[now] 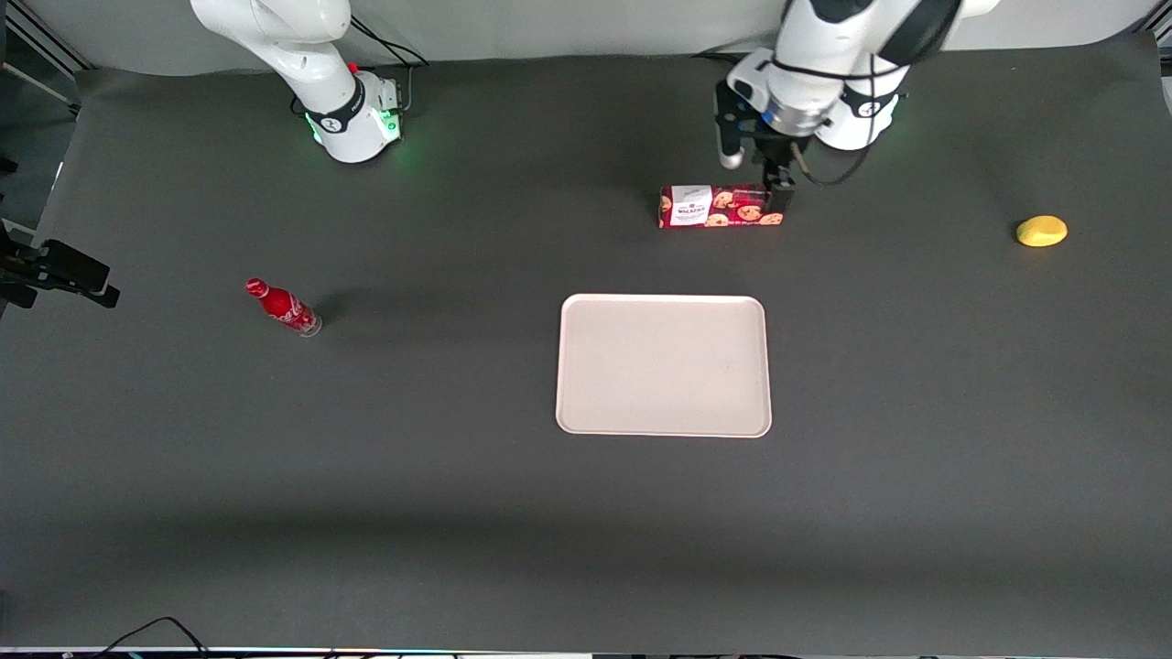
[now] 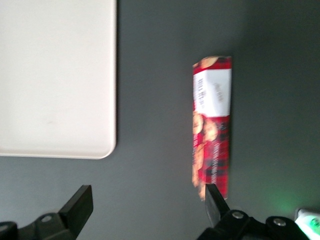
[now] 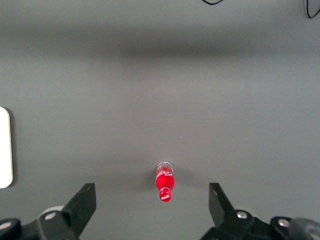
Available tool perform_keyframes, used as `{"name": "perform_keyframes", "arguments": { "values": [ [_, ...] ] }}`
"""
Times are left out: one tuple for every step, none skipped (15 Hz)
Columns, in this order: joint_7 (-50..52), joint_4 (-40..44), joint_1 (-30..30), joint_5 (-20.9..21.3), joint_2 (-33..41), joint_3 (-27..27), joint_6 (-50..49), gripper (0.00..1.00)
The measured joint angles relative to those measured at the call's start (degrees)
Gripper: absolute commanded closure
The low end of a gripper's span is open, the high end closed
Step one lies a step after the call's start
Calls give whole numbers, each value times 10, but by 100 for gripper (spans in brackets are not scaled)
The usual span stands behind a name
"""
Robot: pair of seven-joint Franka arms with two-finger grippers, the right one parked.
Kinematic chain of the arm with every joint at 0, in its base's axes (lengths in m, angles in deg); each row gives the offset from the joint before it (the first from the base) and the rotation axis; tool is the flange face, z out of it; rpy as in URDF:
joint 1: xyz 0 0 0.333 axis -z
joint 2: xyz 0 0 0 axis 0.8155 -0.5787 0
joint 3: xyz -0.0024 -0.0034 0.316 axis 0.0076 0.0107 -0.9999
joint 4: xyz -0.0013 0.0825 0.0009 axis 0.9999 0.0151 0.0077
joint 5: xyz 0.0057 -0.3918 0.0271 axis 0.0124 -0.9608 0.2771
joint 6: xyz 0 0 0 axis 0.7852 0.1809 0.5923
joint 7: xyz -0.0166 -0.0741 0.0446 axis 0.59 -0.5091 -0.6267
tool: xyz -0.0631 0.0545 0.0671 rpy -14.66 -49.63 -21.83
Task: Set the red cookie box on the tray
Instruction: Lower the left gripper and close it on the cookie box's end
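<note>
The red cookie box (image 1: pixel 723 206) lies flat on the dark table, its white label end toward the parked arm's end. It is farther from the front camera than the pale tray (image 1: pixel 664 366), with a strip of table between them. My left gripper (image 1: pixel 779 188) hovers over the box's end toward the working arm's side. In the left wrist view the gripper (image 2: pixel 148 205) is open and holds nothing. One finger (image 2: pixel 215 202) stands over the end of the box (image 2: pixel 214 130); the other is over bare table. The tray (image 2: pixel 55 75) has nothing on it.
A small red bottle (image 1: pixel 284 307) lies on the table toward the parked arm's end and also shows in the right wrist view (image 3: pixel 165 182). A yellow lemon-like object (image 1: pixel 1041 231) lies toward the working arm's end. The tray's edge (image 3: pixel 4 147) shows in the right wrist view.
</note>
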Motion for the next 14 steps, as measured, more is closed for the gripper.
{"name": "perform_keyframes", "arguments": {
  "values": [
    [0, -24, 1, -27, 20, 27, 13, 0],
    [0, -46, 1, -45, 32, 52, 35, 0],
    [9, -65, 1, -57, 38, 74, 58, 0],
    [27, -83, 1, -65, 38, 89, 77, 0],
    [46, -97, 1, -68, 36, 97, 89, 0],
    [59, -108, 1, -69, 33, 103, 95, 0],
    [67, -115, 1, -70, 30, 107, 99, 0],
    [73, -119, 1, -71, 24, 107, 99, 0],
    [81, -122, 0, -79, 17, 108, 99, 0],
    [89, -124, 0, -91, 8, 108, 99, 0],
    [92, -125, -1, -101, -2, 112, 100, 0],
    [94, -125, -1, -112, -13, 123, 109, 0],
    [101, -126, -2, -120, -24, 143, 128, 0],
    [119, -127, -2, -126, -35, 167, 147, 0]
  ]
}}
